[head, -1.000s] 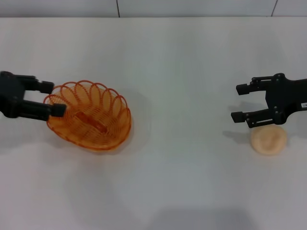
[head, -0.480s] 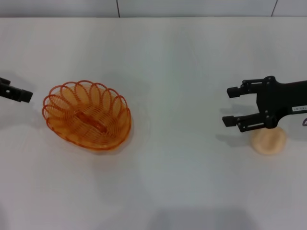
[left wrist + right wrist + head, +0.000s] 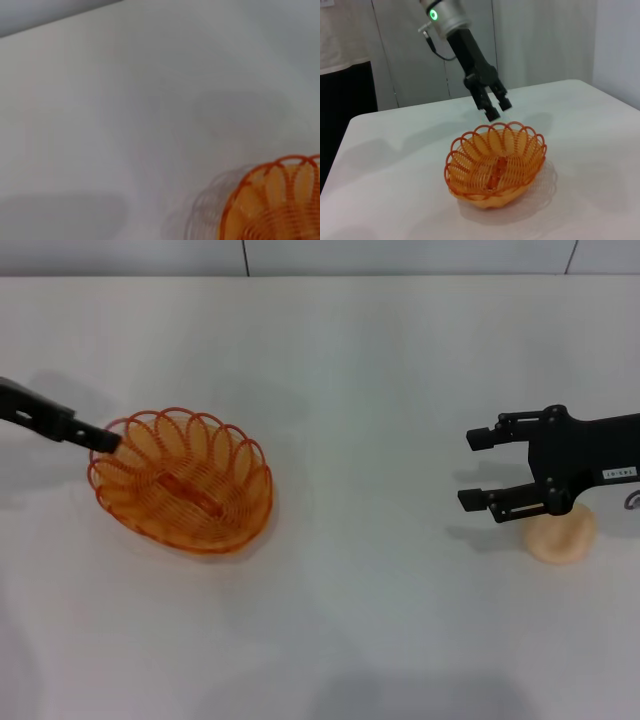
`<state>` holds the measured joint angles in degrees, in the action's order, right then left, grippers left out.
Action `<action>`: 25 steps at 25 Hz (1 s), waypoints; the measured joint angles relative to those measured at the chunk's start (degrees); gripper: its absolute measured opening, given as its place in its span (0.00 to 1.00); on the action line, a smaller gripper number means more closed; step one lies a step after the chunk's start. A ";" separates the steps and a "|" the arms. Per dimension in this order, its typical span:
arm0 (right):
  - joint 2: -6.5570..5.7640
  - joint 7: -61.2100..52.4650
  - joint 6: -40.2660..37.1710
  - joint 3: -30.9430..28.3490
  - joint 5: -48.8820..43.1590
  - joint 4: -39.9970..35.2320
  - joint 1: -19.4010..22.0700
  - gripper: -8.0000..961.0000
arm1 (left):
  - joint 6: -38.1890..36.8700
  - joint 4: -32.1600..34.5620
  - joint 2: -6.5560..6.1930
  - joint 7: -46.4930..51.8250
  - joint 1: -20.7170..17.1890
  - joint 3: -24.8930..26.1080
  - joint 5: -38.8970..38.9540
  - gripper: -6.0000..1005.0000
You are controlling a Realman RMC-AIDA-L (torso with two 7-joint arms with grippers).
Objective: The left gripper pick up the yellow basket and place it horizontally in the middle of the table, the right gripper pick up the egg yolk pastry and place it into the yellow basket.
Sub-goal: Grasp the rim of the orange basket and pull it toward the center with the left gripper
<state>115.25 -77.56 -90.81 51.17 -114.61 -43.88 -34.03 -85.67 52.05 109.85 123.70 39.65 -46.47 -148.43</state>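
The yellow basket (image 3: 185, 483) stands upright on the left half of the white table (image 3: 350, 360). It also shows in the left wrist view (image 3: 280, 200) and the right wrist view (image 3: 495, 165). My left gripper (image 3: 100, 437) hovers just above the basket's left rim, turned on its side. In the right wrist view the left gripper (image 3: 495, 107) has its fingers wide apart and holds nothing. My right gripper (image 3: 478, 468) is open and empty on the right. The egg yolk pastry (image 3: 565, 537) lies on the table just behind the fingertips, partly hidden under the gripper's body.
A grey wall (image 3: 400, 255) runs along the table's far edge. In the right wrist view the table's far edge (image 3: 420, 107) meets grey panels.
My left gripper pulled away to the left, then came back to the basket's left rim, now turned on its side. My right gripper shifted a little left. Basket and pastry stayed put.
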 joint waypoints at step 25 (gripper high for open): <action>0.06 0.04 0.80 0.00 0.07 0.19 0.18 0.82 | 10.93 -8.61 2.61 -4.49 1.47 -0.70 0.01 0.56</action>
<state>115.31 -77.52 -90.01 51.17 -114.54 -43.68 -33.85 -74.74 43.44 112.46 119.21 41.13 -47.17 -148.42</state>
